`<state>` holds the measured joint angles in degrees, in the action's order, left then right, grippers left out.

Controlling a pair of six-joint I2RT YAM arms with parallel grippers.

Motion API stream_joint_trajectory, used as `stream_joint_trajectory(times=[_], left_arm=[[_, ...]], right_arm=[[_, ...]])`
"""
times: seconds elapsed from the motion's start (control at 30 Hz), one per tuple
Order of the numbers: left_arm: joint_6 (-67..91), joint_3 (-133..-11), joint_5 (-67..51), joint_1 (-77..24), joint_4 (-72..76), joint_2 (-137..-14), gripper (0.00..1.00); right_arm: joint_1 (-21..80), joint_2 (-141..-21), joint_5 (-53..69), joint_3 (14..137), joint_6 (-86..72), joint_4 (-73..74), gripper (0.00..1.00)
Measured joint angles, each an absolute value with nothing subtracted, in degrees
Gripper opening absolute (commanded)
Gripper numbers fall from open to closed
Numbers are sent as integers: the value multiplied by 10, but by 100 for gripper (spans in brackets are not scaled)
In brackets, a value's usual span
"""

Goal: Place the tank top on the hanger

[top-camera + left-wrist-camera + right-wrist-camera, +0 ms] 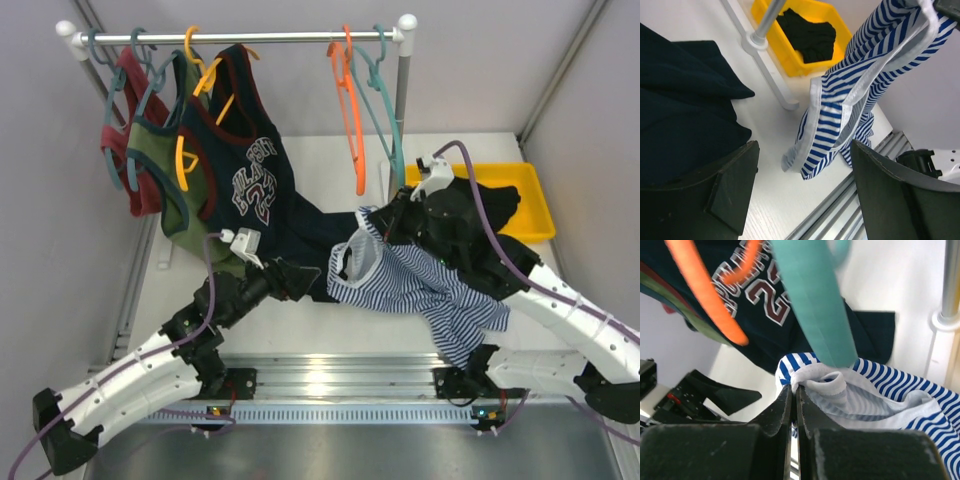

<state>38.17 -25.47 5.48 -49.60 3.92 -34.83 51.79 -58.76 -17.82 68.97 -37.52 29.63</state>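
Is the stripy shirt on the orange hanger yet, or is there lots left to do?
Not yet. Done: the tank top is lifted up. In hand: the right gripper is pinched shut on its pale trim, and the left gripper waits open and empty beside it. Left: the hanger hangs bare on the rail, so the top must be threaded onto it.

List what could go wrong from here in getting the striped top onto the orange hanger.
1. The right gripper pinches only the trim edge of the tank top; the fabric may slip out.
2. The teal hanger hangs right beside the orange hanger, close to the grip; the top could snag or go onto the wrong one.
3. The left gripper is open and holds nothing, so the top hangs bunched, likely hard to thread.
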Motion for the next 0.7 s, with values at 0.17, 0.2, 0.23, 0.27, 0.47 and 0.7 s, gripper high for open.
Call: stream_joint_trajectory(times=[0.17,0.2,0.23,0.27,0.47,0.7], left_arm=[[374,-261,81,-496,17,-317,81],[374,-261,84,-496,15,-316,81],[374,-261,85,-496,14,-316,81],[374,-260,85,-496,13,-316,81],[356,-223,57,-495,47,-312,76],[326,-213,-50,-459,117,-333,75]], right_arm=[[529,-604,-198,745,-369,287,0],[529,-602,-201,747,-369,285,0],[529,-599,-203,746,-369,285,0],[529,-595,-204,742,-370,284,0],[529,-554,-208,696,-381,300,0],[529,-513,-221,693,-387,329,0]])
